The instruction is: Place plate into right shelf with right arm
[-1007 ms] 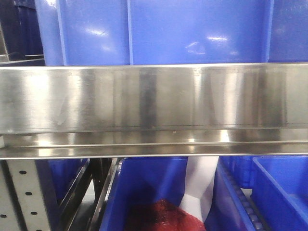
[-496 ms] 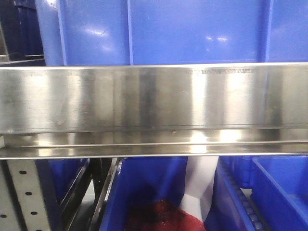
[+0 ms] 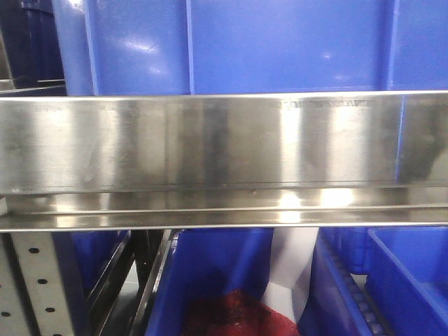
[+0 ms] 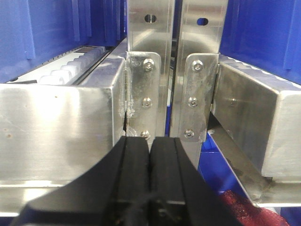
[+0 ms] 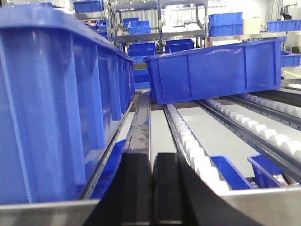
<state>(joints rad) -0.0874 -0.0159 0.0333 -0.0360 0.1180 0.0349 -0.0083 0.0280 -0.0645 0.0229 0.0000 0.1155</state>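
**A:** Plate isn't visible in any view, so I can't say which way it lies from either arm. Front view is just the shelf rail [image 3: 224, 143] filling the frame, with blue bins [image 3: 280, 45] above and more below it.

**B:** Right gripper [image 5: 153, 181]? Is it carrying it?

**A:** Doesn't look like it. Its jaws are pressed together, only a thin seam between them, nothing clamped that I can see. It sits low over the front rail [image 5: 263, 202] of the right shelf, pointing down a roller lane [image 5: 188, 146].

**B:** Room to slide something in?

**A:** Some. A tall blue bin [image 5: 56, 103] walls off the left side, and a tilted bin [image 5: 216, 70] sits further back across the lane. Between them the lane looks open, with smaller bins [image 5: 228, 172] lower down on the right.

**B:** Left gripper [image 4: 150, 162]?

**A:** Jaws closed too, empty, just in front of two bolted uprights [image 4: 171, 70]. My guess is the right arm is the nearer one to that lane, but where the plate sits I can't tell.
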